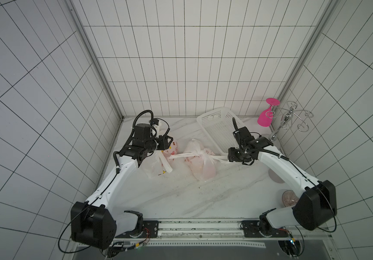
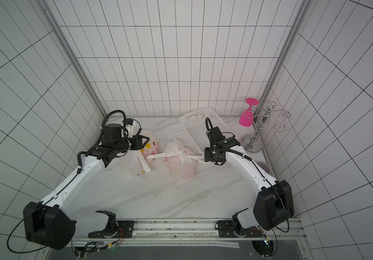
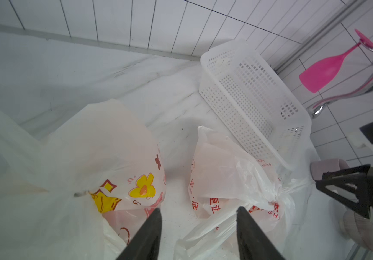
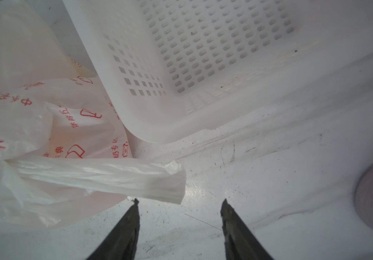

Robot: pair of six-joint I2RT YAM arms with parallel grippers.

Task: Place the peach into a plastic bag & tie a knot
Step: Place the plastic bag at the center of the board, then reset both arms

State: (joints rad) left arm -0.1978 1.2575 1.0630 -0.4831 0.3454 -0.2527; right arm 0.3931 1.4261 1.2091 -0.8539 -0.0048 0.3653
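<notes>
A translucent plastic bag (image 1: 200, 166) with red print lies mid-table, its neck pulled into a knot (image 1: 200, 155) and its handle strips stretched out to either side. The peach (image 1: 207, 171) shows only as a pinkish blur through the film. My left gripper (image 3: 199, 210) is open over the table, with the end of one handle strip (image 3: 215, 231) lying loose between its fingers. My right gripper (image 4: 180, 200) is open too. The other handle strip (image 4: 113, 177) ends just ahead of its fingertips, untouched. In a top view the left gripper (image 1: 168, 144) and right gripper (image 1: 228, 157) flank the bag.
A second bag (image 1: 156, 166) with yellow flower prints lies under the left gripper. A white perforated basket (image 1: 217, 128) stands behind the right gripper. At the back right are a pink goblet (image 1: 265, 117) and a metal rack (image 1: 287, 121). A ribbed glass (image 1: 290, 199) sits near the right arm's base.
</notes>
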